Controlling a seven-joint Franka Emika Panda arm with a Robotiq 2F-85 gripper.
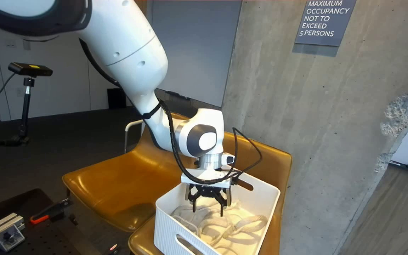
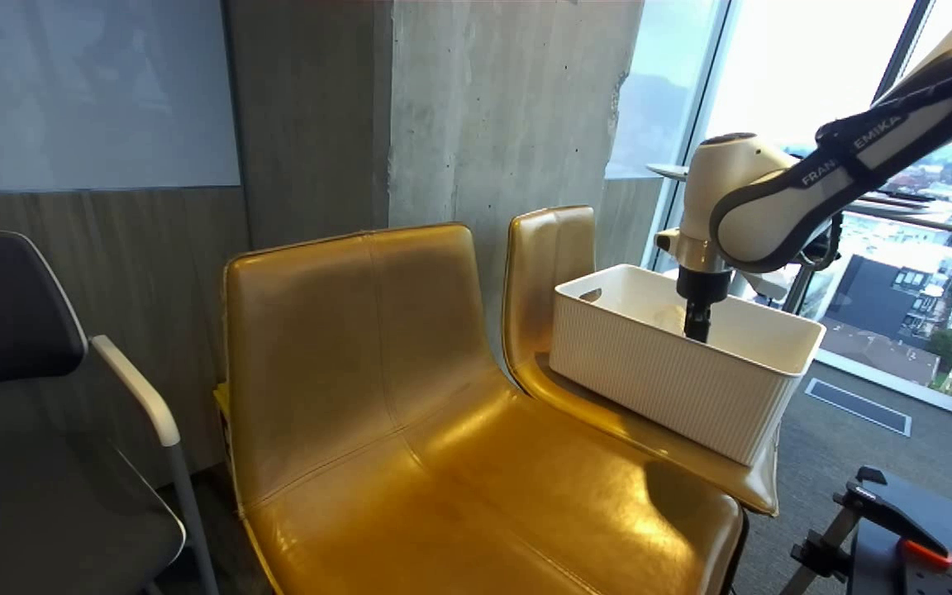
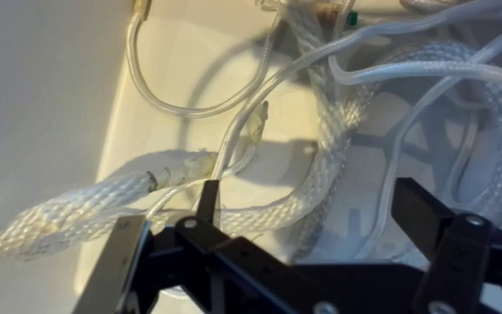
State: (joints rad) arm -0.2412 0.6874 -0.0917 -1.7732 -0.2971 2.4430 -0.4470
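Observation:
My gripper points down into a white ribbed bin, its jaws spread wide with nothing gripped between them. Beneath the fingers in the wrist view, a thick braided white rope curves through the gap. A thin white cord runs down just left of the right finger. Another thin cord passes behind the tip of the left finger; whether they touch I cannot tell. The rope's taped end lies near the bin's wall. In an exterior view the bin's side hides the rope.
The bin stands on a tan leather chair, beside a second tan chair. Behind rises a concrete wall. A dark table with a red-and-black tool is in front. A camera on a stand is at the left.

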